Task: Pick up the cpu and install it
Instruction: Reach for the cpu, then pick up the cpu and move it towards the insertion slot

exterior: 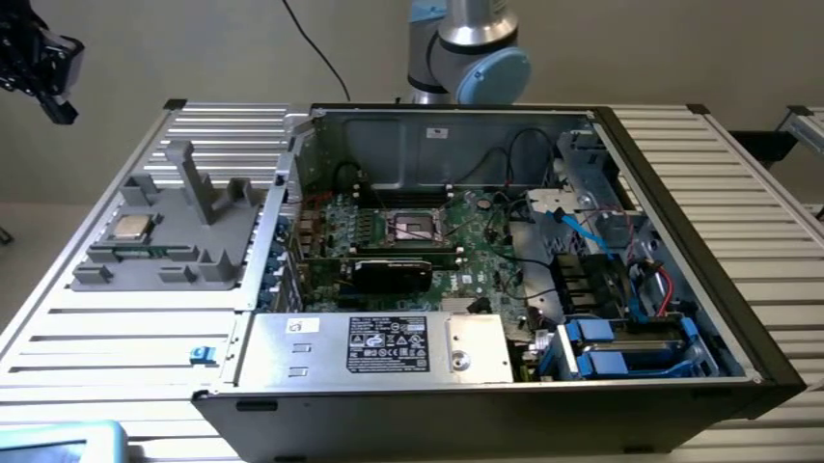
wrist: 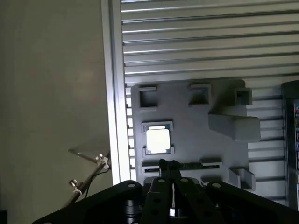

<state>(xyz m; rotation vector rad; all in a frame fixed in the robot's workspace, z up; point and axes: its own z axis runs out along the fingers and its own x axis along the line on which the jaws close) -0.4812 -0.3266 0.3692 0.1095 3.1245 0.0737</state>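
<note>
The cpu (exterior: 130, 228) (wrist: 158, 141), a small silver square, lies flat in a pocket of a grey holder (exterior: 193, 246) (wrist: 187, 116) on the slatted table, at the exterior view's left of the open computer case (exterior: 670, 241). The dark socket frame (exterior: 415, 226) sits on the green motherboard inside the case. My gripper (exterior: 54, 101) (wrist: 170, 166) hangs high above the holder. Its fingers are shut together with nothing between them. In the wrist view the fingertips point toward the holder's edge just beside the cpu.
A silver power supply box (exterior: 386, 347) with a white label fills the case's front. Cables and blue drive bays (exterior: 618, 347) crowd its right side. The arm's base (exterior: 464, 48) stands behind the case. The holder has a tall upright post (exterior: 193, 183). Slatted table (exterior: 116, 338) surrounds everything.
</note>
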